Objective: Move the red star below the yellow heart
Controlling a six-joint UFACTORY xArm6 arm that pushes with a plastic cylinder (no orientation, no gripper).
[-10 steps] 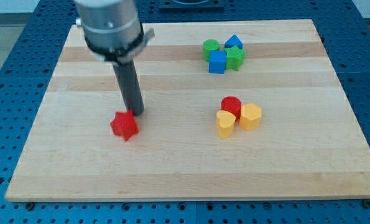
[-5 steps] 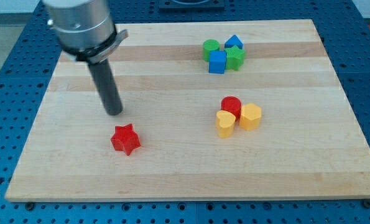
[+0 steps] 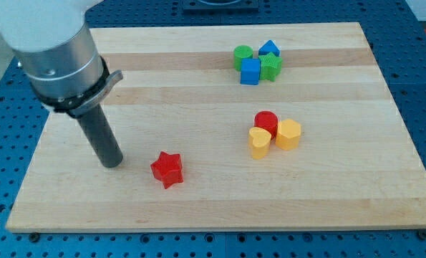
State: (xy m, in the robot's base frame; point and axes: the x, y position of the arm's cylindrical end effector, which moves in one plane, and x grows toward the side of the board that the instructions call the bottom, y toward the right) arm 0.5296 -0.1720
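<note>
No containers on the light wooden board [image 3: 198,208]; the small red star-shaped block [image 3: 167,169] lies flat at lower centre, one point toward twelve o'clock, no long axis evident. It sits at eight o'clock from the yellow heart-shaped block [image 3: 259,142], well apart. My tip [image 3: 112,164], a bare dark rod holding nothing, stands near the star at nine o'clock, not touching.

Bare board btwn red star [image 3: 167,169] & yellow heart [image 3: 259,142]

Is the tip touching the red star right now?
No, my tip sits apart from the red star, at the view's left of it, with bare board between them.
</note>
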